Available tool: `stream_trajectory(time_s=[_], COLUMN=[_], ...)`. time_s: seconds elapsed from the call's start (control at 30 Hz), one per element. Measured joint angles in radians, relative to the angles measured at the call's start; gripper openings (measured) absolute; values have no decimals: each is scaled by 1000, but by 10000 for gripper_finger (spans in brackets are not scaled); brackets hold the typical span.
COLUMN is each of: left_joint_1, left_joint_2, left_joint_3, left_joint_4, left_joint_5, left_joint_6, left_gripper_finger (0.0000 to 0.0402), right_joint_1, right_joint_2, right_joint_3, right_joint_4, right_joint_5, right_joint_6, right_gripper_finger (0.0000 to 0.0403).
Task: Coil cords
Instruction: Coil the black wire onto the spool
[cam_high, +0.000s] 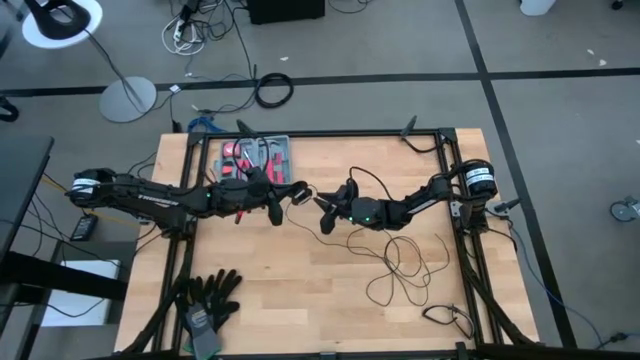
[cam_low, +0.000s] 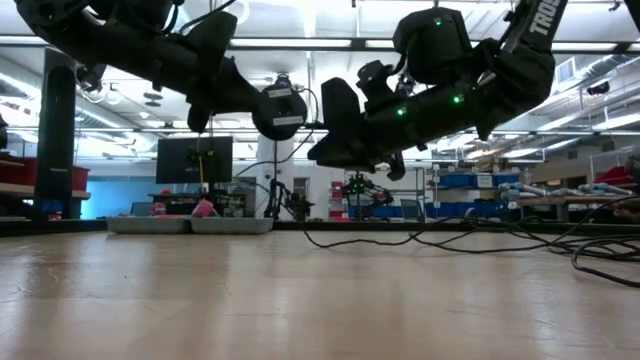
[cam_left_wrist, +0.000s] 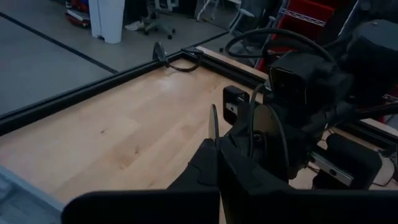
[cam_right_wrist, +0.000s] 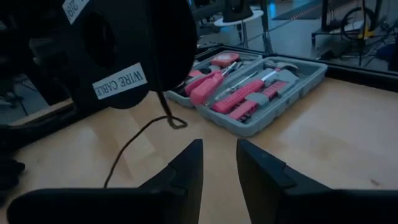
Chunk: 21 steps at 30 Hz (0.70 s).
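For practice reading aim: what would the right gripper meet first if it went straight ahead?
Probably the cord hanging below the puck, close ahead of the right gripper; depth is unclear, and the tool tray lies beyond.

A grey tool tray (cam_high: 258, 154) (pink-handled tools inside) and black gloves (cam_high: 208, 296) lie on the table (cam_high: 300, 290).
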Motion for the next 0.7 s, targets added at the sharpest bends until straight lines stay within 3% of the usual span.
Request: stream_trajectory(time_s=[0.2,0.7], left_joint_1=[0,0], left_joint_2=[0,0], left_joint_3=[0,0], left_joint_4=[10,44], left_joint_5=[-3,5], left_joint_6=[0,18], left_gripper_finger=[0,0], right_joint_1=[4,6], right_joint_2=[0,0], right_joint_3=[0,1], right_joint_4=[11,117], right_joint_5=[-92,-38], right_joint_6=[-41,-166], right_gripper_finger=[93,87])
